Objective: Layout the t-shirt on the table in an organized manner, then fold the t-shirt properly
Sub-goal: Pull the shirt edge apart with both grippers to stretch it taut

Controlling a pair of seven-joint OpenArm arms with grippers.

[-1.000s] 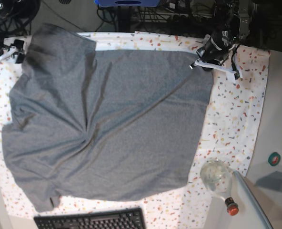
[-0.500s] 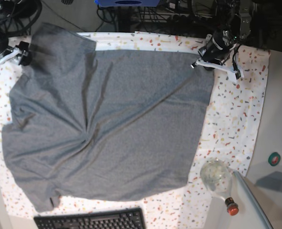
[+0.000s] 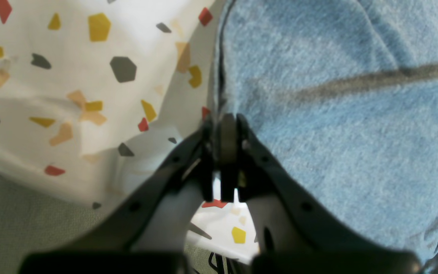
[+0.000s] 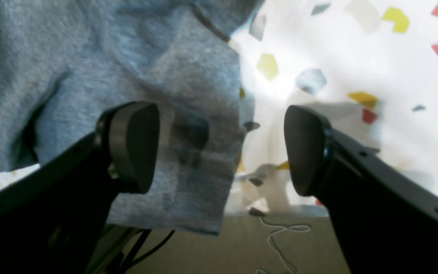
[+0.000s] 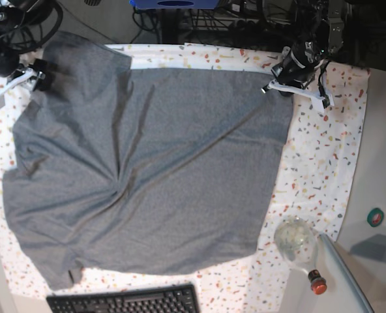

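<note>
A speckled white worktop (image 5: 323,150) carries a grey t-shirt (image 5: 147,176) spread almost flat.

The t-shirt covers most of the worktop, creased near its middle. The left pincer (image 5: 278,86) is pinching its far corner hem. The right pincer (image 5: 35,77), spread wide, has shifted slightly further onto the opposite far corner since a second ago. A keyboard (image 5: 124,300) lies at the near edge.

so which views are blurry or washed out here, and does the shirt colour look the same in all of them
Left wrist: hand soft, close up; t-shirt tinted blue. Right wrist: table cloth overexposed, flecks smeared, shirt also bluish. Base: sharp, evenly lit, shirt neutral grey.
</note>
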